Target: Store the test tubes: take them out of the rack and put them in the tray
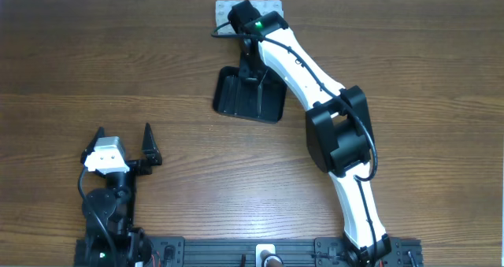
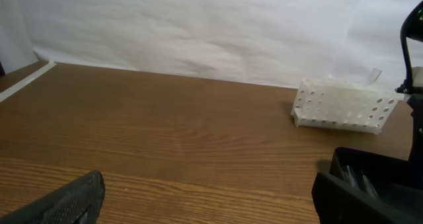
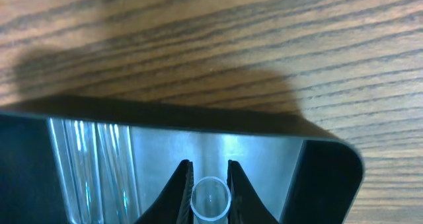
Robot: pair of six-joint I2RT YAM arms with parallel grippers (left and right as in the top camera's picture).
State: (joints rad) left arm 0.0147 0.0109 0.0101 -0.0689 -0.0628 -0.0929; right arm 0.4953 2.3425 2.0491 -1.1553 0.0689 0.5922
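Looks across the wooden desk (image 2: pixel 165 131) toward a white backdrop (image 2: pixel 198 26). Finds the white rack (image 2: pixel 344 105) close to the desk's far edge, one clear test tube (image 2: pixel 374 75) standing up at its end. Catches the black tray (image 2: pixel 383 161) nearer, apart from the rack, with clear tubes (image 2: pixel 357 178) lying inside. Frames all this between the wide-spread fingers (image 2: pixel 73 197) of the left gripper (image 2: pixel 208 184). Notes pale tape (image 2: pixel 26 78) along one desk edge.

Robotics lab: wood-grain table (image 1: pixel 118 62), white backdrop sheet (image 2: pixel 198 26) behind it, mounting rail (image 1: pixel 228 250) at its front edge, test tube rack (image 2: pixel 344 105) on top.
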